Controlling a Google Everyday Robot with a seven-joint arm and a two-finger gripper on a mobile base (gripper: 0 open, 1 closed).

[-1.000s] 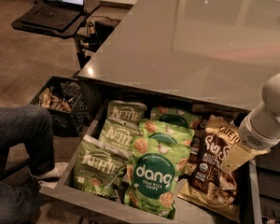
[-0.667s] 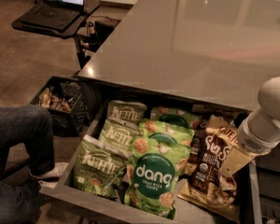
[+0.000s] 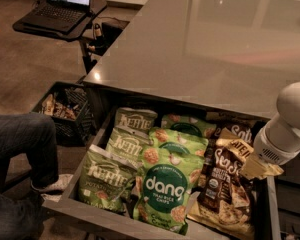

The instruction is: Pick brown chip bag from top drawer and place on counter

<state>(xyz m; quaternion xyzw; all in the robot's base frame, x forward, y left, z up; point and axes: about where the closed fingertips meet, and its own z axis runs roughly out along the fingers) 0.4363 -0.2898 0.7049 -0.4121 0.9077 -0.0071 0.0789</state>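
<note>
The top drawer (image 3: 85, 215) is pulled out from under the near edge of the counter (image 3: 205, 49). It is packed with snack bags.

The brown chip bag (image 3: 224, 184) is seen lying in the right part of the drawer. Its tan top band is turned to the far side and its pictured chips to the near side. A second brown bag (image 3: 238, 131) is tucked just behind it.

The tool (image 3: 254, 168) is held low over the right side of the drawer, at the end of a white round arm (image 3: 290, 124) that comes in from the right. It is placed right by the upper right edge of the brown chip bag. It cannot be told whether the tool is released or clenched, but the bag is touched.

Just left of the brown chip bag, a green dang bag (image 3: 165, 189) is laid on top of the others. Three green Kettle bags (image 3: 104, 178) are stacked along the left side of the drawer.

A black wire crate (image 3: 65, 106) is set on the floor left of the drawer. A leg in jeans (image 3: 20, 144) and a pale shoe (image 3: 52, 184) are seen at the near left. Far off on the left, an open laptop (image 3: 65, 1) is placed on a small black stand (image 3: 37, 28).
</note>
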